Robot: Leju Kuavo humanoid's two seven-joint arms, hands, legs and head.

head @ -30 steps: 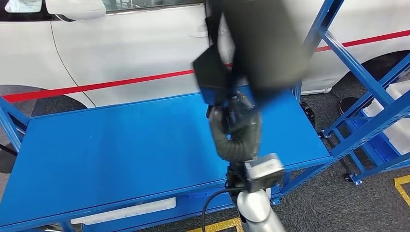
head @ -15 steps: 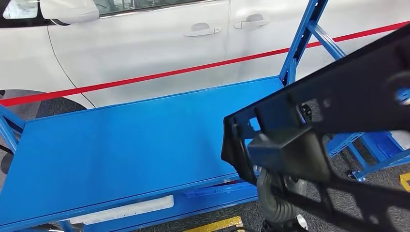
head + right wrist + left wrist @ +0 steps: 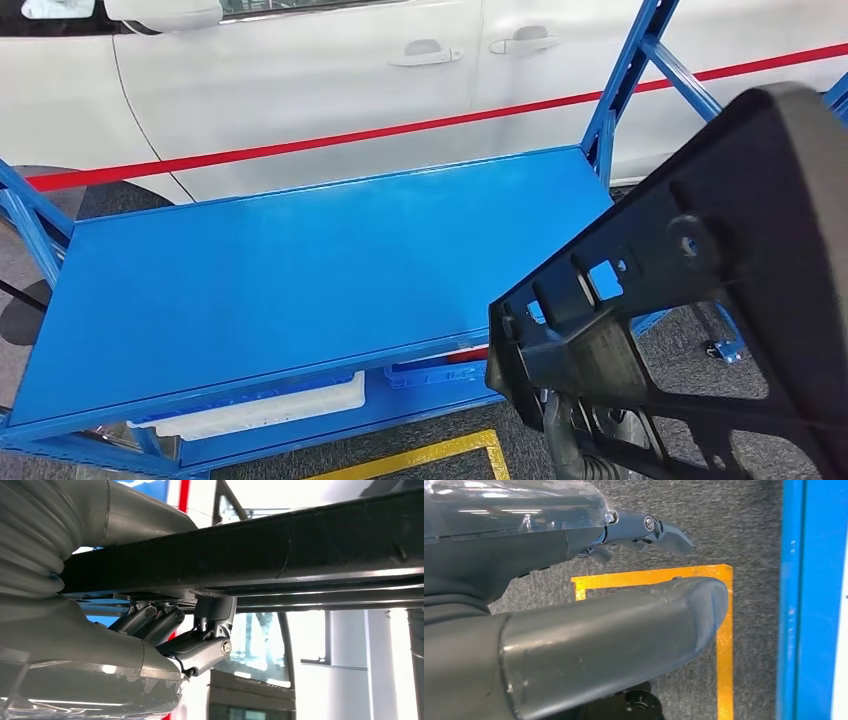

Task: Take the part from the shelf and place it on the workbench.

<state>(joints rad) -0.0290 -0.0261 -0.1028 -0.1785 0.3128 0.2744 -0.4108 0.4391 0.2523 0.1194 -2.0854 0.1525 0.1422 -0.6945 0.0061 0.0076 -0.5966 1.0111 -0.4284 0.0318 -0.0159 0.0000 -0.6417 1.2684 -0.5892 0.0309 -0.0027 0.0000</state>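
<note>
- The black plastic part (image 3: 700, 300), a ribbed frame with cut-outs, is up in the air at the near right, tilted, past the front right corner of the workbench and touching none of it.
- The right hand (image 3: 165, 630) grips it from underneath: in the right wrist view its dark fingers (image 3: 200, 652) curl up against the underside of the part's long bar, which runs across just above them.
- The left hand (image 3: 574, 610) hangs over grey carpet and a yellow floor line (image 3: 724, 645), holding nothing, thumb and dark fingers apart.
- The blue workbench (image 3: 280, 270) top lies flat in the middle.
- Under it sits a white tray (image 3: 260, 410).
- Beyond stands a white car (image 3: 300, 80) with a red stripe.
- A blue shelf upright (image 3: 625, 75) rises at the bench's far right corner.
</note>
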